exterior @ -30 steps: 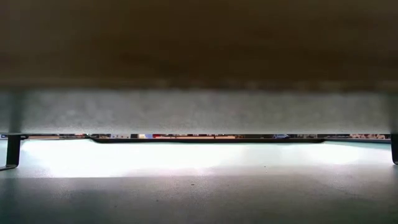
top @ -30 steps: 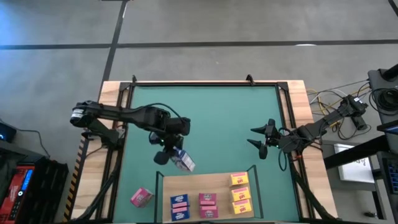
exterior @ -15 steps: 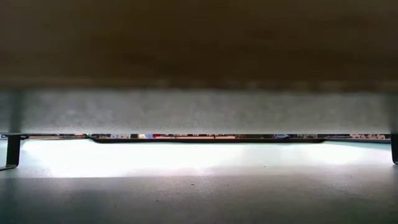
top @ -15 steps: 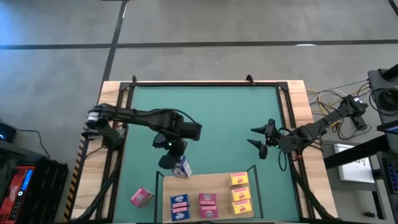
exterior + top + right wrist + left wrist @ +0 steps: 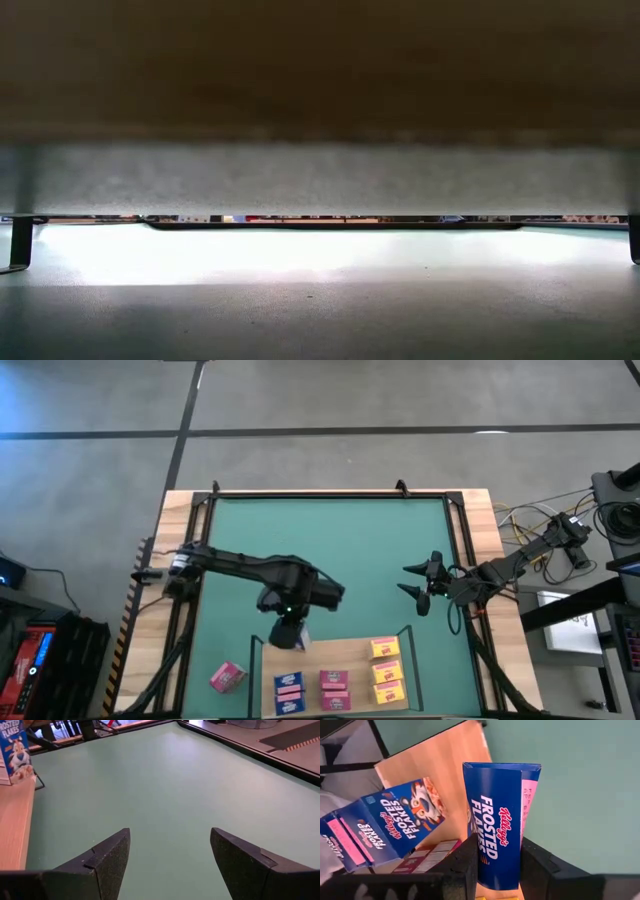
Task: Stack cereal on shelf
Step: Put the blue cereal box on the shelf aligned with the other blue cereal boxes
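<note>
Cereal is the job here, and from where I stand the nearest of it sits along the front of the table: the shelf (image 5: 345, 657), a pale wood board with thin dark posts, already carries two blue boxes (image 5: 288, 689), two pink boxes (image 5: 334, 688) and a stack of yellow boxes (image 5: 387, 669), while one more pink box (image 5: 227, 676) lies off the board on the green mat (image 5: 340, 550), near the front left corner. Just behind the board's back left corner the left gripper (image 5: 287, 633) hangs with its fingers pinched on a blue cereal box (image 5: 495, 842), held upright by its narrow sides right over the board's edge. I'd judge the risk is at that edge: if it comes down too close, the box could catch the corner post or the board's rim, tip out of the pinch, or knock the blue box just beside its landing spot. Room on the board is tight to the left, with more bare wood along its back edge. Farther back, the middle of the mat is open. The right gripper (image 5: 418, 586) waits over the mat's right side, well apart, fingers spread and holding nothing.
</note>
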`<state>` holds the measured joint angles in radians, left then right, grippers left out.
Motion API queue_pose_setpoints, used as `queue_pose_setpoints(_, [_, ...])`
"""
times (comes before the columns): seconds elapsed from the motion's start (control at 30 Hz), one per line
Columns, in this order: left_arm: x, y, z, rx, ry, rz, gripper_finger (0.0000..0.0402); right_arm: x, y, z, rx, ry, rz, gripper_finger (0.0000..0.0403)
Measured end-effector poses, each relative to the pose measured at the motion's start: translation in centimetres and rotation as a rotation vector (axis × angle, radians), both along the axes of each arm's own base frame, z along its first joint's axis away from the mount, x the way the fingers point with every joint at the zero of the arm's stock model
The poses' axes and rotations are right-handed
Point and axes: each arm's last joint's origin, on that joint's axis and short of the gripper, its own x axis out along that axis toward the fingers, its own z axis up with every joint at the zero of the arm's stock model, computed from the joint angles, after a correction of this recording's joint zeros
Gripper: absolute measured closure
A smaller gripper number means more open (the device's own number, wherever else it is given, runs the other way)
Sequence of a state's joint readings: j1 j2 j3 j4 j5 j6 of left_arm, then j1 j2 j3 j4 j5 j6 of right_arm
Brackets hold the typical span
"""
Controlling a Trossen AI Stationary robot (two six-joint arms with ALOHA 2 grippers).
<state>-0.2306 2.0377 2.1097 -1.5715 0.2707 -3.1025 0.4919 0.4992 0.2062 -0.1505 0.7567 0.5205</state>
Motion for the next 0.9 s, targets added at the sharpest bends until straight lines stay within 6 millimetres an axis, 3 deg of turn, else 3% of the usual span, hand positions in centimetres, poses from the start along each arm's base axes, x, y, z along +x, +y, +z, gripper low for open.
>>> queue_pose_setpoints(0.43, [-0.6,-2.5,-1.2,0.010,0.044,-0.029,0.0309,0.0,0.0,0.0,0.000,-0.001,0.000,0.0138])
queue_pose_setpoints(0.9, [-0.5,-3.5,-2.0,0.042,0.009,-0.050,0.0309,0.0,0.0,0.0,0.000,-0.001,0.000,0.0138])
